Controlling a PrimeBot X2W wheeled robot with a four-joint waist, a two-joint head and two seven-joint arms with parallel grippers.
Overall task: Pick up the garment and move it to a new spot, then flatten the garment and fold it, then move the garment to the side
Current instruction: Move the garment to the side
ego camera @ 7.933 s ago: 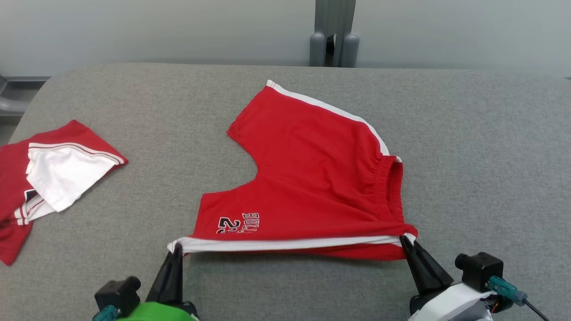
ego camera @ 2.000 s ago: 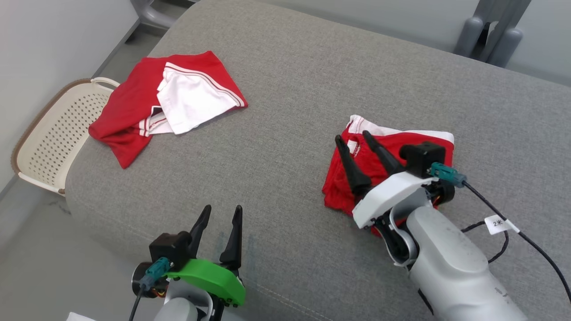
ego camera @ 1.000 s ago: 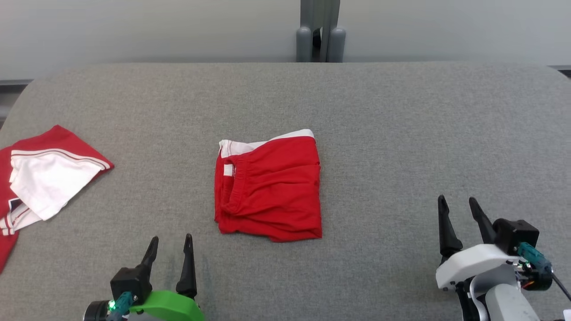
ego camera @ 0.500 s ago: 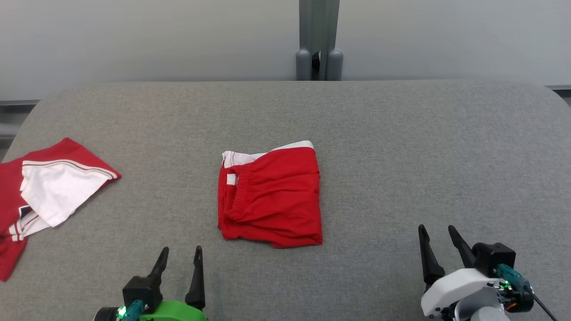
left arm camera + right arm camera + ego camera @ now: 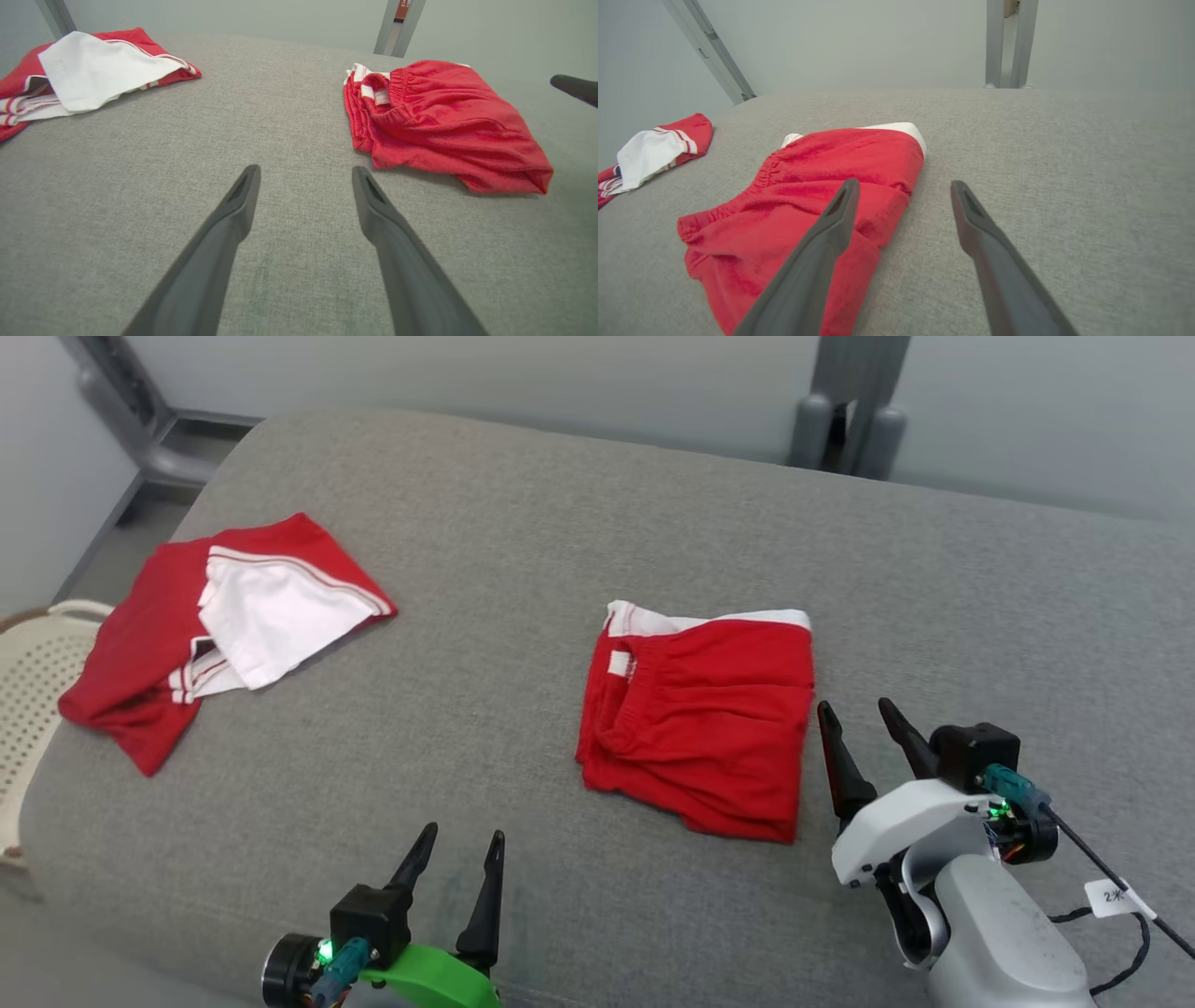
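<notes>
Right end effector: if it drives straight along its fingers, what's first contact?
Likely the edge of the folded red shorts: one finger of the right end effector overlaps it, the other is over bare grey cushion. Height unclear.

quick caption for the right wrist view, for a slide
Open right gripper poised beside folded red fabric shorts with white trim on a grey upholstered surface

- The red shorts (image 5: pixel 700 728), spread out wide before, now lie folded small.
- The right gripper (image 5: pixel 854 706) has let go and now sits open just beside them.
- The camera turned left; a basket (image 5: pixel 23 709) shows.
</notes>
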